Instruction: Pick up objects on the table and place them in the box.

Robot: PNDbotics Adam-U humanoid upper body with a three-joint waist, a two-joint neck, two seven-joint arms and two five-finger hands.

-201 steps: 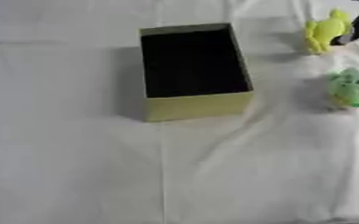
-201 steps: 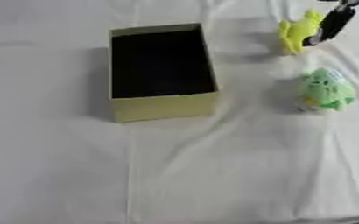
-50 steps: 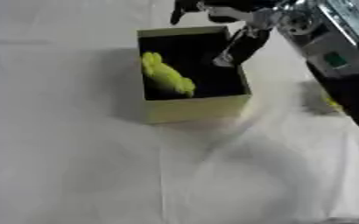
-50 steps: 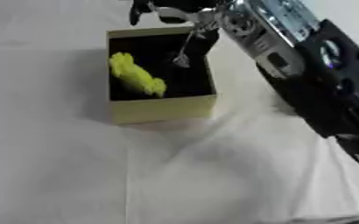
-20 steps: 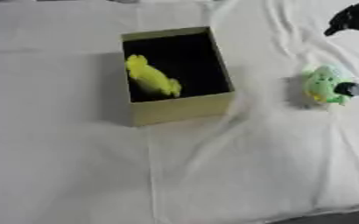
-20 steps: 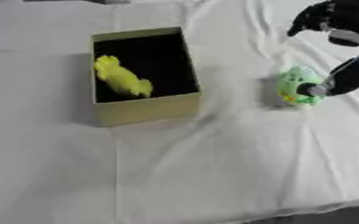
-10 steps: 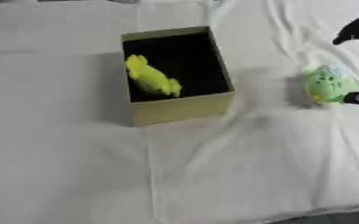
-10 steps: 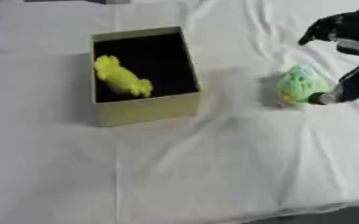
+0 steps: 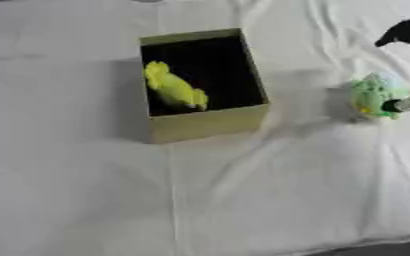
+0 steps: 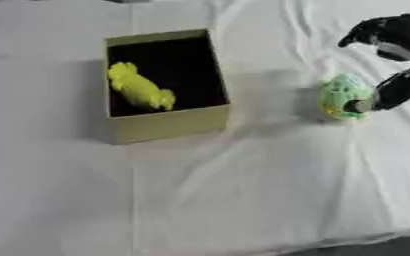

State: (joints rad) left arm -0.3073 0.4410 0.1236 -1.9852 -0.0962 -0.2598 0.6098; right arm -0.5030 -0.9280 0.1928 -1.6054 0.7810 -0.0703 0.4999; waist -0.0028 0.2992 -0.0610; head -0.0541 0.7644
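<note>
An olive cardboard box (image 10: 166, 125) with a dark inside stands open on the white cloth, left of centre. A yellow plush toy (image 10: 139, 90) lies inside it along the left wall. A green plush toy (image 10: 338, 95) sits on the cloth to the right of the box. My right hand (image 10: 394, 31) comes in from the right edge and spreads over the green toy. Its thumb (image 10: 392, 91) touches the toy's right side, while the fingers hang above and apart from it. My left hand shows in neither view.
The white cloth (image 10: 226, 190) is creased, with folds running toward the near right. The table's near edge (image 10: 366, 247) shows as a dark strip at the bottom right.
The yellow toy went from the far right of the cloth into the box. My right hand then drew back from the box to the green toy, and its thumb now touches it.
</note>
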